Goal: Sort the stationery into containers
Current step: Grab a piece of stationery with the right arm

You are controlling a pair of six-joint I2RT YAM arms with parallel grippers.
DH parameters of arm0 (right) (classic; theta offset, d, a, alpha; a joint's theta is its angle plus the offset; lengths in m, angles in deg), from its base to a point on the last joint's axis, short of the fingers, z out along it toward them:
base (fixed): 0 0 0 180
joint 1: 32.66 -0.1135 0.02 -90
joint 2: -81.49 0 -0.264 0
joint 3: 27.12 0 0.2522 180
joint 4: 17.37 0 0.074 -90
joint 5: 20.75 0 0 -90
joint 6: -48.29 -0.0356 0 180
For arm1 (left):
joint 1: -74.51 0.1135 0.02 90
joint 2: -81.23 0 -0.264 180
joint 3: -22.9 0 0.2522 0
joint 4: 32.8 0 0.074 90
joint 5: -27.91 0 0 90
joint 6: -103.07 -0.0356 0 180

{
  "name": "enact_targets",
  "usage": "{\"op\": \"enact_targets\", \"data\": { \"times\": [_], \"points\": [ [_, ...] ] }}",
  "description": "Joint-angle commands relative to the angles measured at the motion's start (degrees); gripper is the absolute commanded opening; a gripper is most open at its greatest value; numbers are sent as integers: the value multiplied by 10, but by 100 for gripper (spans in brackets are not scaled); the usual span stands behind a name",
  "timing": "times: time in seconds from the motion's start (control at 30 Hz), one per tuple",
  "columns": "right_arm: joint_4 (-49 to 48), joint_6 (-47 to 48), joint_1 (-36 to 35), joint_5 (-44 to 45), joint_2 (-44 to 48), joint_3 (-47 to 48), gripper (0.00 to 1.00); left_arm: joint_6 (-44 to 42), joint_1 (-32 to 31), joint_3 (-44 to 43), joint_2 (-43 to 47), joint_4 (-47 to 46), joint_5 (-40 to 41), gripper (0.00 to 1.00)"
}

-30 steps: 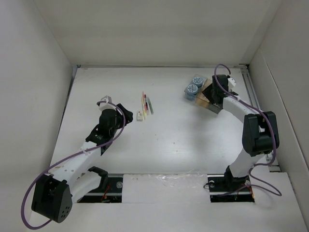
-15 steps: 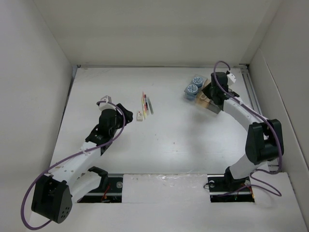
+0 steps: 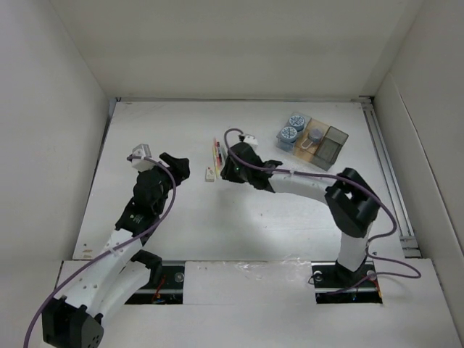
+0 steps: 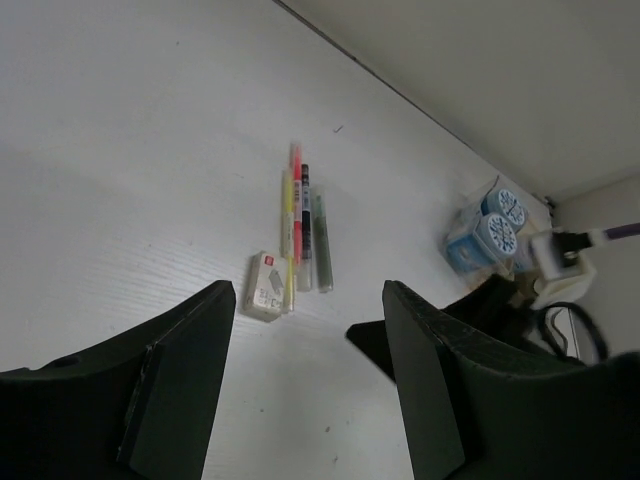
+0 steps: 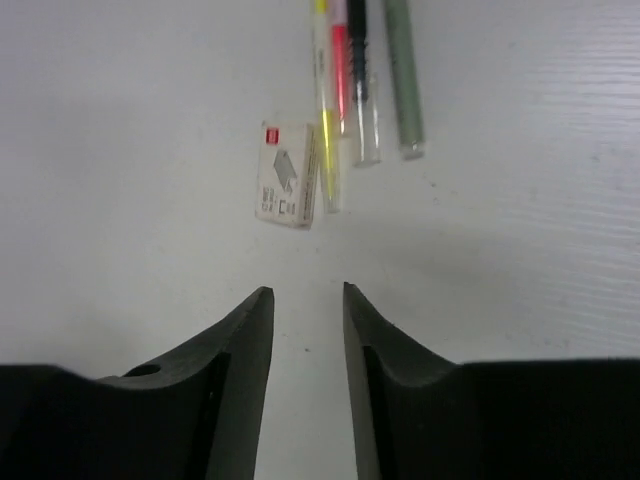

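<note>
Thin yellow, pink-red and dark sticks (image 3: 217,153) lie side by side mid-table with a slim grey stick (image 3: 226,159) on their right. A small pale box (image 3: 210,174) lies at their near end. My right gripper (image 3: 229,172) hangs just right of the box, jaws a narrow gap apart and empty; its wrist view shows the box (image 5: 285,187) and yellow stick (image 5: 325,130) ahead of the gripper (image 5: 306,293). My left gripper (image 3: 174,165) is open and empty, left of the sticks; the box (image 4: 267,285) shows ahead of the gripper (image 4: 308,300).
The tray (image 3: 336,147) stands at the back right. Two blue-grey discs (image 3: 292,127) fill its pale blue compartments, and a small pale item (image 3: 315,135) lies in the tan one. The dark grey compartment looks empty. White walls enclose the table.
My right arm has swung from the tray at the back right to the middle beside the sticks, uncovering the tan and dark compartments. My left arm has shifted slightly left.
</note>
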Motion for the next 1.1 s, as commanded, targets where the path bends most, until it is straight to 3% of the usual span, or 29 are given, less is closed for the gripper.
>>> {"op": "enact_targets", "data": {
  "times": [0.0, 0.07, 0.17, 0.33, 0.53, 1.07],
  "points": [
    [-4, -6, -24, 15, -35, 56, 43, -2, 0, 8, 19, -5, 21, 58],
    [3, -6, -41, 27, -57, 86, 51, 3, 0, 8, 19, -5, 21, 58],
    [23, -6, -54, 60, -99, 121, 51, 3, 0, 8, 19, -5, 15, 58],
    [56, -6, -54, 66, -168, 196, 42, 3, 0, 8, 27, 0, 15, 58],
    [94, -1, -54, 110, -201, 253, 44, 3, 0, 13, 58, 0, 10, 58],
    [122, -1, -66, 102, -253, 295, 49, 3, 0, 13, 64, 0, 4, 58]
  ]
}}
